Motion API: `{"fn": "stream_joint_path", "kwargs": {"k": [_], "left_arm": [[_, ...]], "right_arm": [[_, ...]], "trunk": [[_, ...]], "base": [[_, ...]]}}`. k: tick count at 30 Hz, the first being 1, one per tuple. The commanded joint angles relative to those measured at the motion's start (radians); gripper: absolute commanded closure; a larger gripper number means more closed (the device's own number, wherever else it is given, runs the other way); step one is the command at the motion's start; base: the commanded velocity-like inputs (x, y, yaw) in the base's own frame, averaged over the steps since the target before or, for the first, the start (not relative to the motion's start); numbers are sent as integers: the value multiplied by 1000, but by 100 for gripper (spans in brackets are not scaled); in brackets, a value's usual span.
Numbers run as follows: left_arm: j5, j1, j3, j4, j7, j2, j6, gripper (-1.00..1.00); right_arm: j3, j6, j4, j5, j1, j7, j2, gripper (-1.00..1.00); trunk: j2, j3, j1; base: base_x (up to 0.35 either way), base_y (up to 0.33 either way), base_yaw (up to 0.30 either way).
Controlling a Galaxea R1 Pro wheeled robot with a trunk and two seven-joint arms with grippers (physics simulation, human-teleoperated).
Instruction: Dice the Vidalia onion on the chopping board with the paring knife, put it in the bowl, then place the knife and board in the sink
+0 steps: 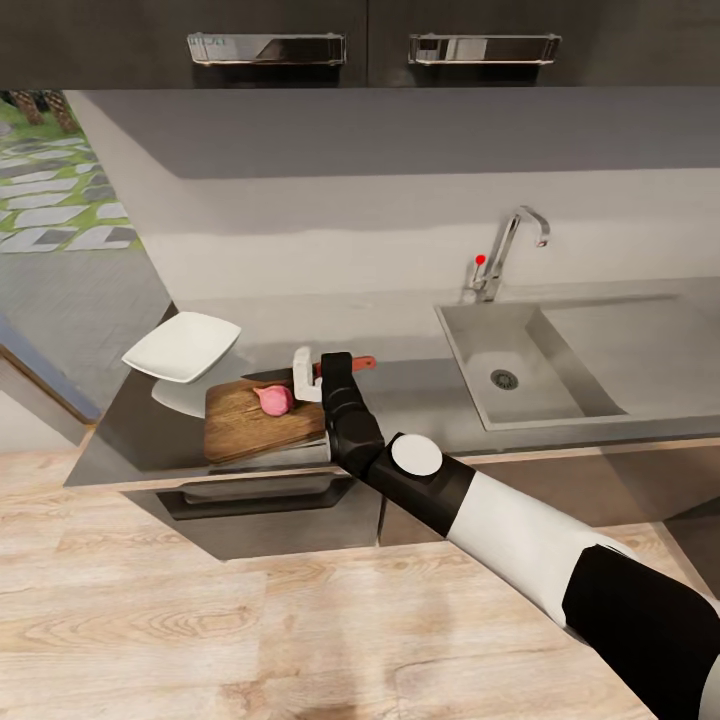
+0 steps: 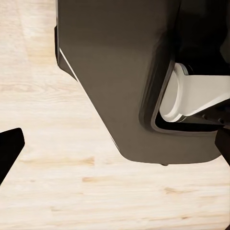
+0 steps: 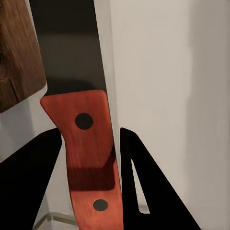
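while the vidalia onion (image 1: 274,399) sits on the chopping board (image 1: 250,425), the right gripper (image 3: 91,158) pinches the paring knife (image 3: 88,148) handle just beside it.

Two glossy dark grey upper cabinet doors (image 1: 360,40) span the top of the head view, each carrying a horizontal polished steel bar handle, one to the left (image 1: 266,47) and one to the right (image 1: 484,47). Beneath them runs a plain pale grey wall panel (image 1: 380,215). At the far left a patterned green and grey paved patch (image 1: 55,175) shows beyond the wall's edge. A light wood plank floor (image 1: 200,640) fills the foreground, and the same pale planks (image 2: 57,191) appear in the left wrist view.
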Motion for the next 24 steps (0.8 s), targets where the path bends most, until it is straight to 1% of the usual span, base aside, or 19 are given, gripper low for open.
{"fn": "stream_joint_path", "kwargs": {"k": [1, 5, 9, 14, 24], "left_arm": [[10, -2, -6, 5, -6, 0, -7, -100], [10, -2, -6, 5, -6, 0, -7, -100], [10, -2, -7, 5, -6, 0, -7, -100], [10, -2, -6, 5, -6, 0, -6, -100], [10, -2, -6, 5, -6, 0, -7, -100]], "right_arm": [[2, 6, -1, 11, -1, 10, 0, 100], [4, 6, 5, 11, -1, 11, 0, 100], [6, 5, 31, 11, -1, 12, 0, 100], [7, 4, 38, 11, -1, 12, 0, 100], [7, 4, 64, 11, -1, 13, 0, 100]], "trunk": [[-2, -2, 1], [-2, -2, 1], [-2, -2, 1], [-2, -2, 1], [-2, -2, 1]], "base": [[0, 0, 0], [0, 72, 0], [0, 235, 0], [0, 199, 0], [0, 19, 0]]}}
